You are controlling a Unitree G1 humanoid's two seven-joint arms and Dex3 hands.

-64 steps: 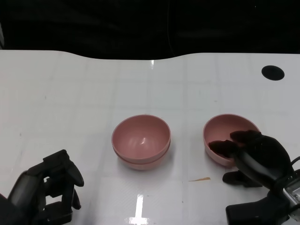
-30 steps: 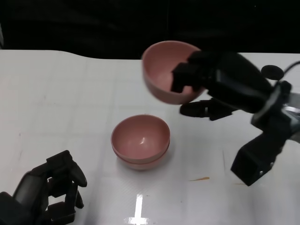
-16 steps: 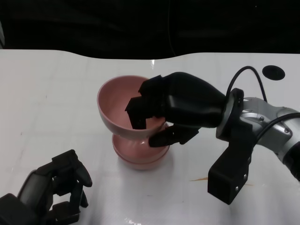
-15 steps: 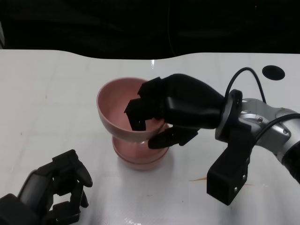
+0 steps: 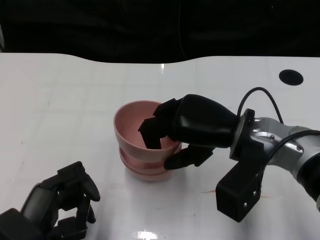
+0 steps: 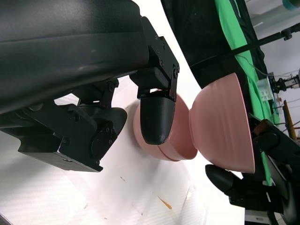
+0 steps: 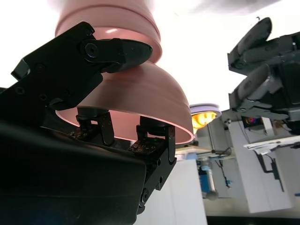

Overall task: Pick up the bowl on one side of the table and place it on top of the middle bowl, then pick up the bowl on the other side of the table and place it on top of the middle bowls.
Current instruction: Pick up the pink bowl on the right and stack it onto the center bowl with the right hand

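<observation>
One pink bowl (image 5: 135,127) pinched at rim by my right hand (image 5: 192,127), fingers inside, thumb outside, above stacked bowls (image 5: 147,167) on bench (image 5: 75,100). Seems light, rigid, smooth; rim grip suits. Left hand (image 5: 55,207) curled, holding nothing.

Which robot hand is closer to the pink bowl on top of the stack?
The right hand. It grips the top bowl by its rim, fingers hooked inside. The left hand hovers low over the table, well apart from the stack and touching no bowl.

The right hand (image 5: 192,127) hides part of the pink bowl's (image 5: 131,131) right rim.
</observation>
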